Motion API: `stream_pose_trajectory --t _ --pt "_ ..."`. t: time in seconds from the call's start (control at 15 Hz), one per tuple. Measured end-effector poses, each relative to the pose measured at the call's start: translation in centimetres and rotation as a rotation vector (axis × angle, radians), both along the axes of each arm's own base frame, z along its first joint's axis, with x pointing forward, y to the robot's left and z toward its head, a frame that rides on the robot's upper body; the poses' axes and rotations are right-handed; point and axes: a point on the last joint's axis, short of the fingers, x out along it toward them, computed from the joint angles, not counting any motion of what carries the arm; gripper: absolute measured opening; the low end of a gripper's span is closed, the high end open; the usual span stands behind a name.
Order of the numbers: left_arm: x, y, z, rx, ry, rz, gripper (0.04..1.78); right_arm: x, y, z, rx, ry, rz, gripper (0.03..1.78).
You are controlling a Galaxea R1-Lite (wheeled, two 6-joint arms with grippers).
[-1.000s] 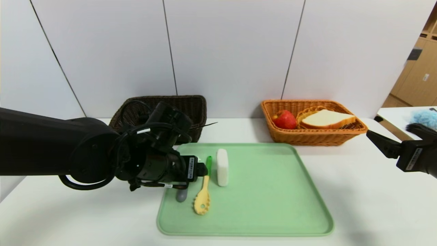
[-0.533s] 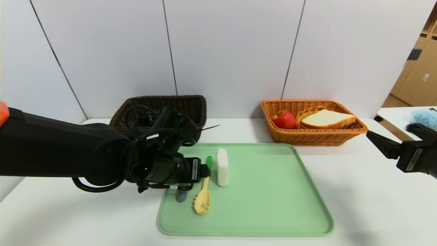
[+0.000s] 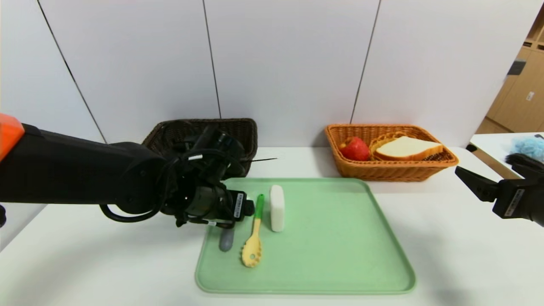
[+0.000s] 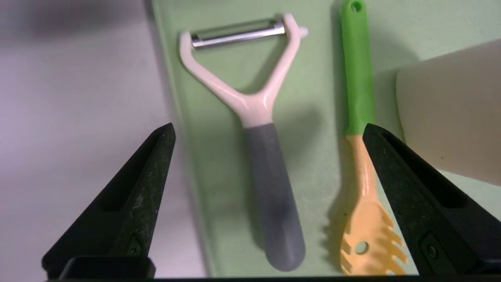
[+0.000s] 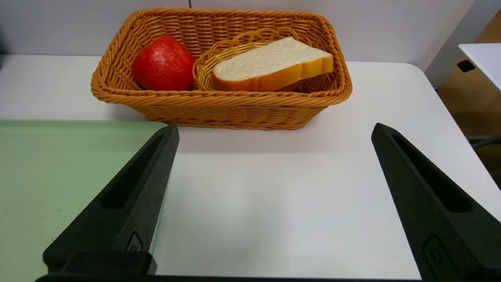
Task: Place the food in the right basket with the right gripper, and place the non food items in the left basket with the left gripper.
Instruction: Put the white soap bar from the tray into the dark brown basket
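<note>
1. Bench [image 3: 446, 255], white, carries everything: a green tray [image 3: 340, 255] at the middle, a dark wicker left basket [image 3: 244, 131] behind the tray's left corner, and an orange wicker right basket [image 3: 395, 170] behind its right corner.
2. Right basket already holds a red apple [image 3: 355, 148] and a bread slice [image 3: 408, 148], so the food looks sorted; no food shows on the tray.
3. Left arm reaches in low from the left, forearm roughly level, wrist bent so the left gripper [image 4: 270, 156] points down over the tray's left edge. Its jaws are spread wide and empty, straddling the peeler [image 4: 270, 188].
4. Right gripper [image 5: 274, 196] hovers off the tray's right side, near the right basket, jaws also spread and holding nothing; it appears idle.
5. Non-food items left on the tray, side by side: a white block [image 3: 276, 208], a spaghetti spoon [image 3: 253, 238] with green handle and yellow head, and the peeler with its grey handle nearest the tray edge.
6. Step in hand, by my reading, is grasping the peeler. Centre the jaws on the grey handle, descend straight, and keep the far finger clear of the spoon lying just beside it.
</note>
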Motion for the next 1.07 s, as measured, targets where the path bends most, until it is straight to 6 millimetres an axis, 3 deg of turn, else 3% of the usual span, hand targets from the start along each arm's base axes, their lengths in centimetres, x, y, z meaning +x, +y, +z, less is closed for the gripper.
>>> stream_pose_trajectory --t 0.13,0.47,1.07 --pt "0.3 0.1 1.1 0.042 0.026 -0.023 1.69 0.0 0.0 0.0 0.001 -0.002 0.0 1.69" --pt "0.5 -0.4 1.4 0.064 0.059 -0.034 1.69 -0.1 0.0 0.0 0.005 -0.001 0.001 1.69" --pt "-1.3 -6.0 5.7 -0.08 -0.033 -0.121 1.69 -0.1 0.0 -0.7 -0.018 0.029 0.007 1.69"
